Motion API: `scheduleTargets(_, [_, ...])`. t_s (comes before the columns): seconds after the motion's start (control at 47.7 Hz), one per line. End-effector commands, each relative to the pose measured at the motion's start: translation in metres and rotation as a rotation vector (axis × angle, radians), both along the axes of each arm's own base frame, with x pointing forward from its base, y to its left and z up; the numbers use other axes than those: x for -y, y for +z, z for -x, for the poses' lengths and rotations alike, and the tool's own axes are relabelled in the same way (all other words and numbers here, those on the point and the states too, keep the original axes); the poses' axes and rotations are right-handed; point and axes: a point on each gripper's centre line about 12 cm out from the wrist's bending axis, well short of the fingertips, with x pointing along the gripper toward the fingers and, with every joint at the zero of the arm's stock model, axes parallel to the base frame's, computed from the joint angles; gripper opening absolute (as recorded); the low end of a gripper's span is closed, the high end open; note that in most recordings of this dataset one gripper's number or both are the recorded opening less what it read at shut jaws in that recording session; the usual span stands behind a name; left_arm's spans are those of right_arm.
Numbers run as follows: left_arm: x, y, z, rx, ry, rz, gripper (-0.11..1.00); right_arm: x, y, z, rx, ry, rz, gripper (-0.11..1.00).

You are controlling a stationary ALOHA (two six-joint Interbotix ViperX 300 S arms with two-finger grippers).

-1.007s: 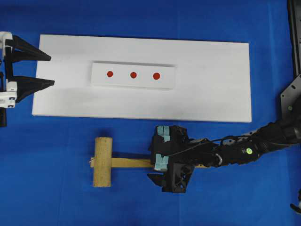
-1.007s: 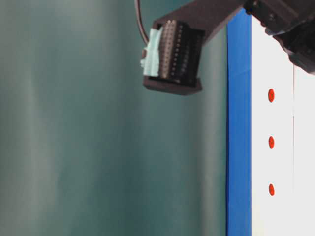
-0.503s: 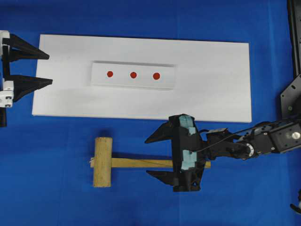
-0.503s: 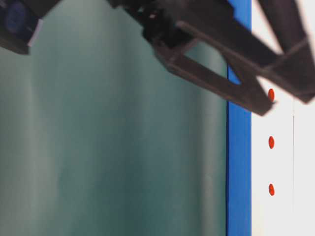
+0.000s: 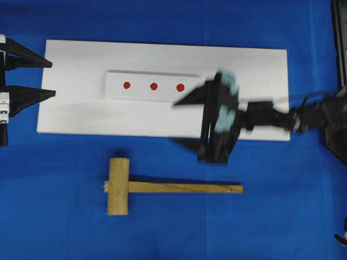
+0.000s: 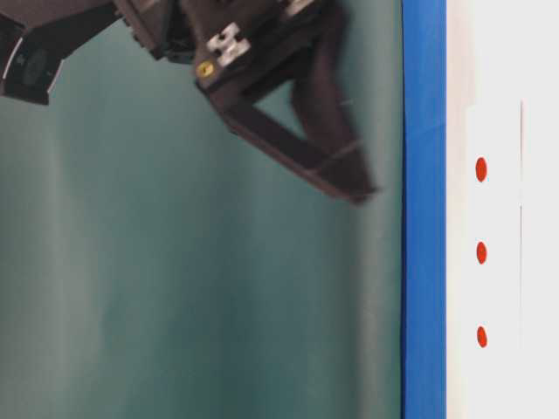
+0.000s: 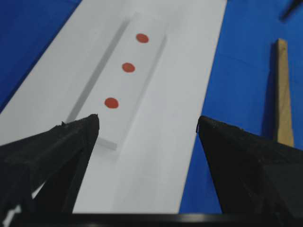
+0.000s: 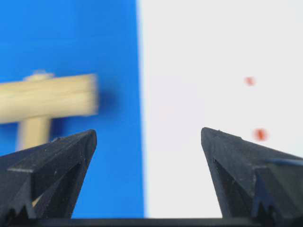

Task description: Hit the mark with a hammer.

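We see the hammer (image 5: pixel 162 187) lying flat on the blue table (image 5: pixel 282 216), its thick head (image 5: pixel 119 186) toward the left of the overhead view and its straight handle running to the right, just below the long edge of the white board (image 5: pixel 81 108) and apart from it. Nothing touches it. On the board sits a raised white strip (image 5: pixel 116 91) carrying three red marks (image 5: pixel 153 86) in a row. Our right claw (image 5: pixel 187 122) is blurred in the overhead view; it hangs over the lower edge of the board, to the right of the strip and above the handle, its two fingers spread wide and nothing between them. Our left claw (image 5: pixel 46 79) sits at the left end of the board, likewise released, its dark fingers parted and pointing along the board toward the marks.
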Motion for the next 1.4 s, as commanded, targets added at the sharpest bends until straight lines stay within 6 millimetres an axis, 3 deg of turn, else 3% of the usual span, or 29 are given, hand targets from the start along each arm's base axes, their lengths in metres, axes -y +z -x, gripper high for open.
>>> scheduleTargets(0.0, [-0.001, 0.005, -0.001, 0.007, 0.002, -0.004, 0.81, 0.015, 0.017, 0.006, 0.038, 0.001, 0.009, 0.85])
scheduleTargets(0.273, [0.004, 0.013, 0.003, 0.035, -0.034, -0.045, 0.8, 0.035, 0.036, 0.031, 0.084, 0.004, 0.016, 0.85])
scheduleTargets(0.629, [0.013, 0.021, 0.012, 0.083, -0.12, -0.181, 0.8, 0.033, 0.061, 0.121, 0.241, 0.007, 0.043, 0.84])
scheduleTargets(0.944, [0.016, 0.017, 0.024, 0.114, -0.148, -0.252, 0.79, 0.031, 0.031, 0.187, 0.302, 0.009, 0.048, 0.84])
scheduleTargets(1.132, [0.018, 0.008, 0.031, 0.131, -0.154, -0.256, 0.79, 0.032, 0.009, 0.202, 0.286, 0.003, 0.049, 0.82])
scheduleTargets(1.384, [0.02, -0.001, 0.033, 0.126, -0.168, -0.252, 0.78, 0.031, -0.014, 0.208, 0.23, 0.004, 0.046, 0.82])
